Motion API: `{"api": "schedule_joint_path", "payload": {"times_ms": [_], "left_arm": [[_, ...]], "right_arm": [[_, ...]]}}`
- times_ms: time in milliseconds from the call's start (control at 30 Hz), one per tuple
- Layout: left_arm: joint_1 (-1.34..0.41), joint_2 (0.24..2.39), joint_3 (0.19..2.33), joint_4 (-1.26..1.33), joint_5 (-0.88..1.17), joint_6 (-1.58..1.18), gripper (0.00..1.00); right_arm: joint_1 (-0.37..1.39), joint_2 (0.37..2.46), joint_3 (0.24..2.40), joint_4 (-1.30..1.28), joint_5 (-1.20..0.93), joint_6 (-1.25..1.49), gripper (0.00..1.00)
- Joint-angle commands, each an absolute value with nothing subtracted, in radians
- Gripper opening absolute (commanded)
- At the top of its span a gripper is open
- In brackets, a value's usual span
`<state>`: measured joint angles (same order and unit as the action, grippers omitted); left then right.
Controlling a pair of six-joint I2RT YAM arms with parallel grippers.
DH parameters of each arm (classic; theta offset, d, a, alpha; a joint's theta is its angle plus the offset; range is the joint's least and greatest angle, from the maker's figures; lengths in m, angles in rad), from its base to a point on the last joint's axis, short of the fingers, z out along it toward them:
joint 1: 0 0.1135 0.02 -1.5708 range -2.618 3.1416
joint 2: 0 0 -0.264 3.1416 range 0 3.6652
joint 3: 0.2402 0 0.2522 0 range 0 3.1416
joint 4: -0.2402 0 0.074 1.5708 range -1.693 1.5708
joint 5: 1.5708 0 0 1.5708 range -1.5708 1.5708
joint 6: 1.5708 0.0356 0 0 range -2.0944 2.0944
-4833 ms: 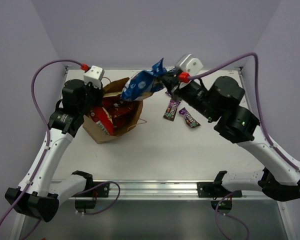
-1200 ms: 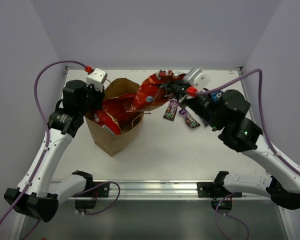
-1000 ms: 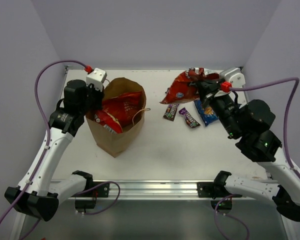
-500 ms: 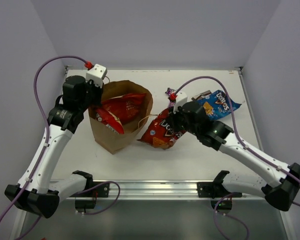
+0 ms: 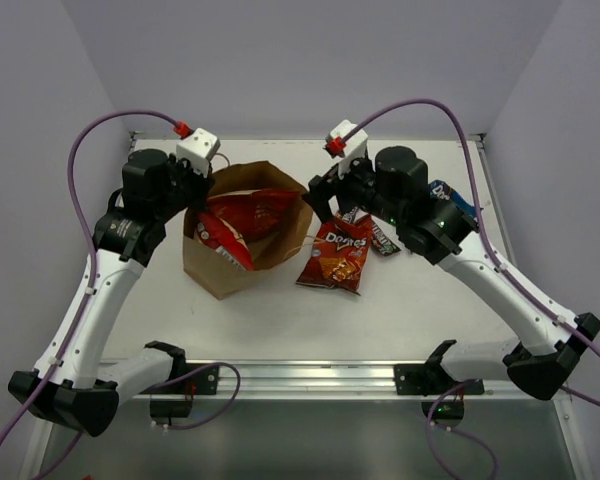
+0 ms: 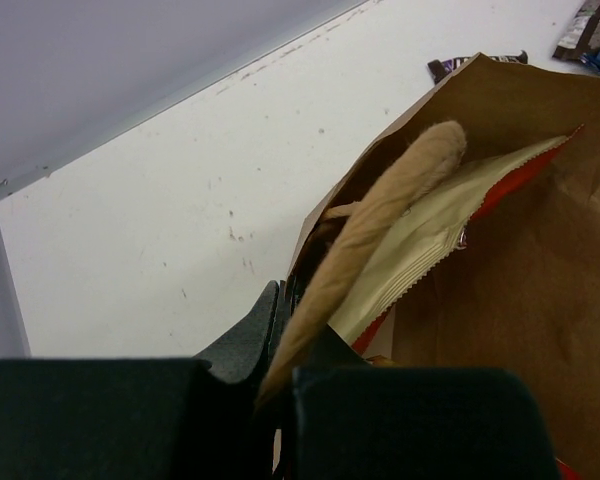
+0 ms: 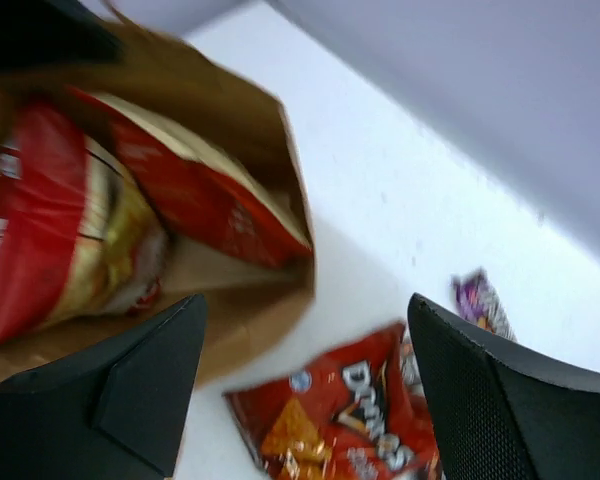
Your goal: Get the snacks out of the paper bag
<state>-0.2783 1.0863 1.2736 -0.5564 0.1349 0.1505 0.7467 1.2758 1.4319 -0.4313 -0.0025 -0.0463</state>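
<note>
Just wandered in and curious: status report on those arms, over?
Left gripper shut on paper bag handle. Right gripper open, empty. Red Doritos bag out; two packets inside. Nothing blocking.

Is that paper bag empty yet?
No, the bag holds at least two red packets, seen through its open top from above.

A white table filled most of the top view, its matt surface evenly lit and carrying only soft shadows. Across the upper part of the frame stood a plain, pale lilac back wall. Matching side walls closed in the left and right edges. A silver metal rail ran along the table's near edge at the bottom. In the left wrist view the tabletop showed small dark scuffs and a thin edge strip where it met the wall.
</note>
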Motion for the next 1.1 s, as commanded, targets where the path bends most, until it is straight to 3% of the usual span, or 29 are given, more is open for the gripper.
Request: {"api": "schedule_joint_path", "payload": {"times_ms": [0, 333, 633, 700, 767, 800, 900, 1067], "left_arm": [[-0.285, 1.066, 1.295, -0.488, 0.189, 0.150, 0.00], [-0.285, 1.054, 1.307, -0.502, 0.195, 0.147, 0.00], [-0.285, 1.055, 1.298, -0.503, 0.212, 0.137, 0.00], [-0.285, 1.051, 1.295, -0.502, 0.219, 0.135, 0.00], [-0.285, 1.048, 1.290, -0.502, 0.215, 0.135, 0.00], [-0.285, 1.043, 1.286, -0.502, 0.210, 0.137, 0.00], [-0.285, 1.039, 1.270, -0.502, 0.178, 0.137, 0.00], [-0.285, 1.054, 1.266, -0.509, 0.072, 0.120, 0.00]], "right_arm": [[0.811, 1.298, 1.529, -0.402, -0.141, -0.315, 0.84], [0.871, 1.644, 1.808, -0.497, -0.285, -0.476, 0.87], [0.873, 1.808, 1.828, -0.489, -0.249, -0.497, 0.87], [0.874, 1.848, 1.833, -0.479, -0.229, -0.499, 0.79], [0.873, 1.868, 1.851, -0.480, -0.210, -0.495, 0.63], [0.873, 1.873, 1.859, -0.483, -0.210, -0.494, 0.35], [0.877, 1.858, 1.893, -0.518, -0.233, -0.486, 0.00], [0.903, 1.696, 1.893, -0.528, -0.275, -0.472, 0.00]]}}
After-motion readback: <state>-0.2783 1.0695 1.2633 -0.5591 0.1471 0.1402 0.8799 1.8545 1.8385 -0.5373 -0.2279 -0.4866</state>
